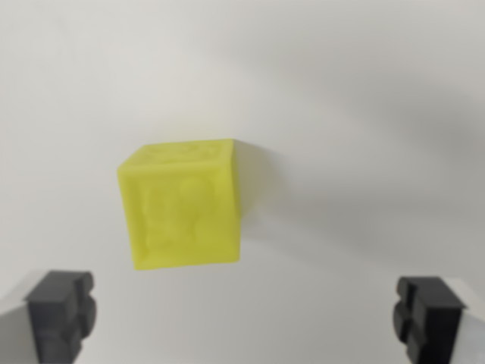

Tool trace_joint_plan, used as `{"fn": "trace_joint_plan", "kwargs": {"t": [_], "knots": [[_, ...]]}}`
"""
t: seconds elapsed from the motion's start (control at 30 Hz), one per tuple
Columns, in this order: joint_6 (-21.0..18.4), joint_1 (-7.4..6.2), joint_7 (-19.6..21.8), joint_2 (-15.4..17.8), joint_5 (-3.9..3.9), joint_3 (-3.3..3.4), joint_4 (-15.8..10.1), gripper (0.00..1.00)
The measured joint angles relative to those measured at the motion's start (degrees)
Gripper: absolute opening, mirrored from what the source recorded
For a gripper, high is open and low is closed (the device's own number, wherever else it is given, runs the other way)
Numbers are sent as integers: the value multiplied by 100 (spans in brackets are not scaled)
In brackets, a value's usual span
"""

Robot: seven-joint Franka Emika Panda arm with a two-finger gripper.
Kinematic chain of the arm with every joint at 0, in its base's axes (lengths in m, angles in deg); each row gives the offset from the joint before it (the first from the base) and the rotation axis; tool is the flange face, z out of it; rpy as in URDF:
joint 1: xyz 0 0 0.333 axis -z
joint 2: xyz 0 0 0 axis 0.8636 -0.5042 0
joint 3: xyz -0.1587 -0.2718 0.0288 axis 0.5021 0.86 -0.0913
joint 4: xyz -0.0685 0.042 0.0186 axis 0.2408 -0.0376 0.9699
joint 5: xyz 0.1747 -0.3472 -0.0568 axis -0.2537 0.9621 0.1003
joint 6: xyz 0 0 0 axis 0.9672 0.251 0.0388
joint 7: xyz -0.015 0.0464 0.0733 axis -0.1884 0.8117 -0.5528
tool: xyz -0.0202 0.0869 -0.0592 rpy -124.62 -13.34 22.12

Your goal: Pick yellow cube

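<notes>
A yellow cube (182, 205) with embossed faces rests on a plain white surface (364, 114), a little left of the wrist view's centre. My gripper (246, 315) is open, with one black fingertip (62, 311) at the bottom left and the other at the bottom right (428, 315). The cube lies ahead of the fingertips, between their lines but nearer the left one, and touches neither. Nothing is held.
The cube casts a soft shadow (265, 189) toward the wrist view's right. Only the bare white surface surrounds it.
</notes>
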Motion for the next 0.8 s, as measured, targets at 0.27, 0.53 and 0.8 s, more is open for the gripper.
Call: {"fn": "trace_joint_plan", "kwargs": {"t": [0.27, 0.53, 0.8], "knots": [[284, -92, -113, -213, -12, 0, -81, 100], [563, -186, -226, -443, -26, -1, -137, 100], [833, -282, -339, -686, -42, -2, -175, 100]]}}
